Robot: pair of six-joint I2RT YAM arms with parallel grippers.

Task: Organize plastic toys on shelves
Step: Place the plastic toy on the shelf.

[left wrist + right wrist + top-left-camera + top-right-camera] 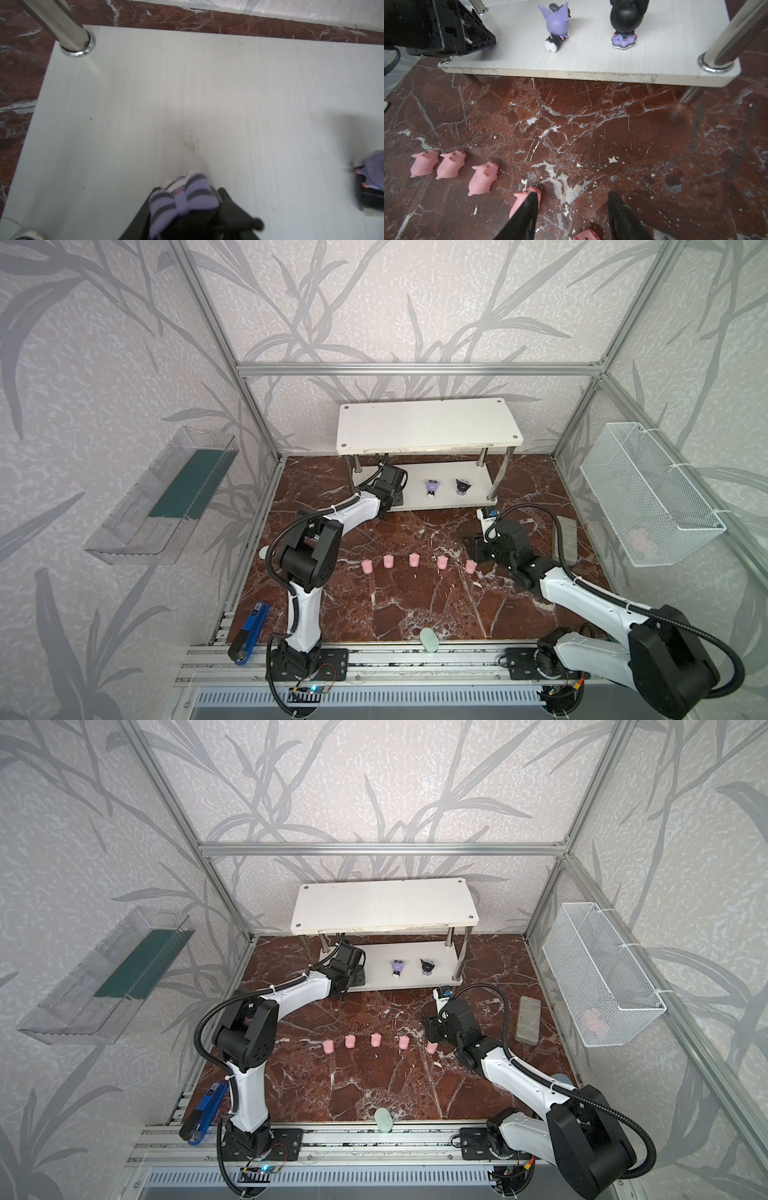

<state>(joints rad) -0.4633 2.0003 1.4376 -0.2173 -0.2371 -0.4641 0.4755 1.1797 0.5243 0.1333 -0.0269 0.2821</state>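
Left fingers (481, 41) shelve a black, lilac-bowed plastic figurine (182, 199) on the white lower board (207, 93), grip unclear; right fingers (527, 214) spread astride a pink pig (586, 235), ready for pickup.

5 pigs (413, 560) in row on table (415, 610), before rack (428, 427). 2 figurines (433, 488) (462, 486) on lower shelf (446, 497), mid & R; 3rd figurine (182, 199) at L end.

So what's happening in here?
The left tool is at the lower shelf with a black-and-lilac figurine between its jaws; grip unclear. A purple figurine and a black figurine stand on that shelf. The right tool hangs open over the end pig of five pink pigs in a row on the table.
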